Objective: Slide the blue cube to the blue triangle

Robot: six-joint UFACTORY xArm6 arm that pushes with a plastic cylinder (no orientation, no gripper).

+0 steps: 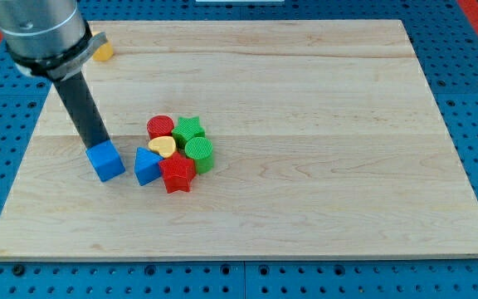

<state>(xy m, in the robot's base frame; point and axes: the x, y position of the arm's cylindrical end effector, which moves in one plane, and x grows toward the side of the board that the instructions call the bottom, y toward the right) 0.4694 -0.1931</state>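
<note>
Red star point(178, 174) nearest, blue triangle point(146, 166) beside, blue cube point(106, 160) just left, against my tip point(98, 147).

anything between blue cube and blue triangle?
Nothing. In the camera view only a narrow strip of bare board separates the blue cube from the blue triangle. My tip sits at the cube's top-left edge.

Your board point(305, 124): pale wood, visible grain, matt, smooth, built of joined planks. Blue cube point(106, 160) and blue triangle point(146, 165): smooth plastic look, faint sheen. Green cylinder point(199, 153) and red cylinder point(161, 127): ribbed tops. Rod point(84, 112): dark, matt; housing point(40, 29) above it grey and smooth. Surrounding base point(463, 66): blue perforated sheet, likely metal.
</note>
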